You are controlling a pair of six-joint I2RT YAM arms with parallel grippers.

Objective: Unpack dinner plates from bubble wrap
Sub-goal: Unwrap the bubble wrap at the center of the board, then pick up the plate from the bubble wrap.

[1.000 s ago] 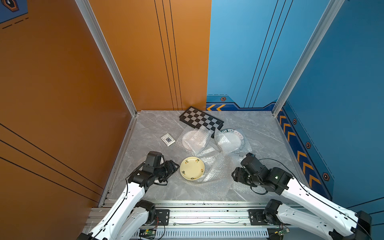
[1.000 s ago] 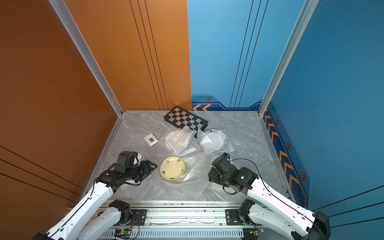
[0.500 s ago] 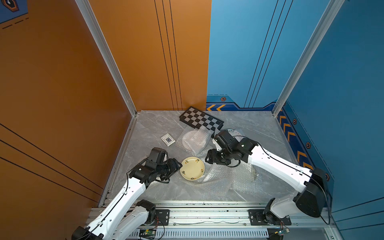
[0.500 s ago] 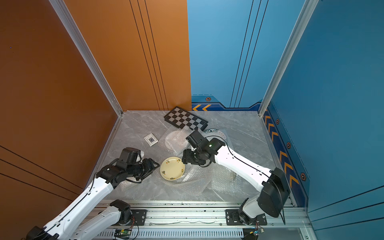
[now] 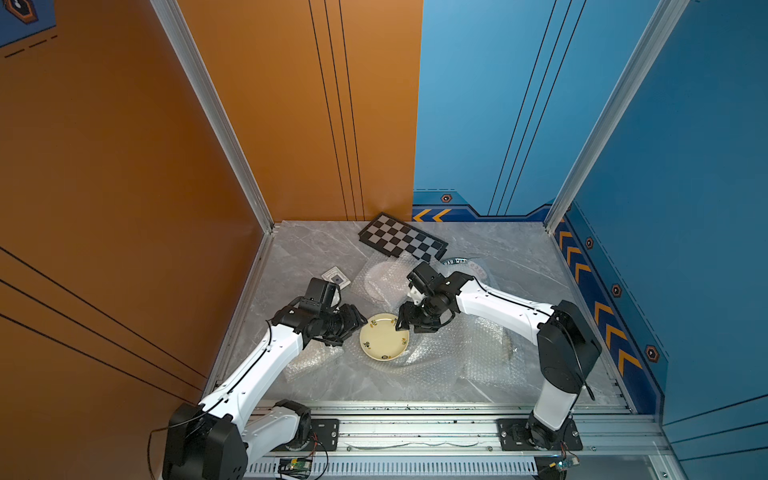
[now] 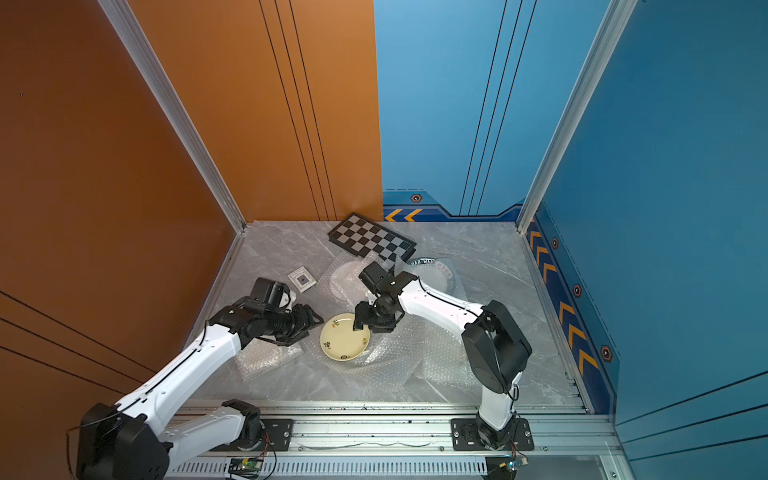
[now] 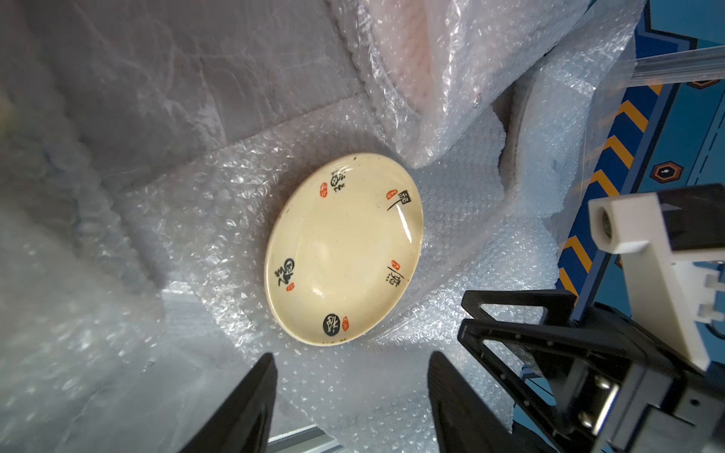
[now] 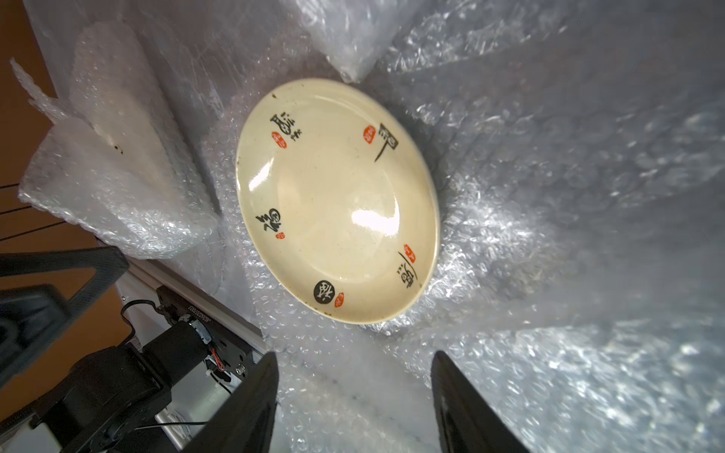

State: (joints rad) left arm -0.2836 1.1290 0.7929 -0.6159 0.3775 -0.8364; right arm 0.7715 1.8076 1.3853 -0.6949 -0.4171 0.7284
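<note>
A cream dinner plate [image 5: 384, 342] [image 6: 345, 337] with dark characters and red seals lies bare on a spread sheet of bubble wrap [image 5: 478, 353] [image 6: 415, 361]. My left gripper [image 5: 358, 323] [image 7: 352, 355] is open just off the plate's left rim, nothing between its fingers. My right gripper [image 5: 404, 323] [image 8: 355, 355] is open at the plate's far right rim, also holding nothing. Both wrist views show the plate [image 7: 345, 251] [image 8: 337, 200] whole ahead of the jaws. Behind it lies a plate still in wrap [image 5: 380, 279]. A white plate with a dark lettered rim [image 5: 459, 262] is partly hidden by my right arm.
A black-grey checkerboard [image 5: 403, 242] lies flat at the back wall. A small white card [image 5: 336, 277] lies beside my left wrist. A folded bundle of bubble wrap [image 5: 309, 361] [image 8: 110, 176] sits under my left arm. Walls stand close on three sides, and the metal rail [image 5: 415, 415] runs along the front.
My right arm has swung from the near right corner across the wrap to the plate's far rim. My left gripper has crept toward the back wall. The plate has not moved.
</note>
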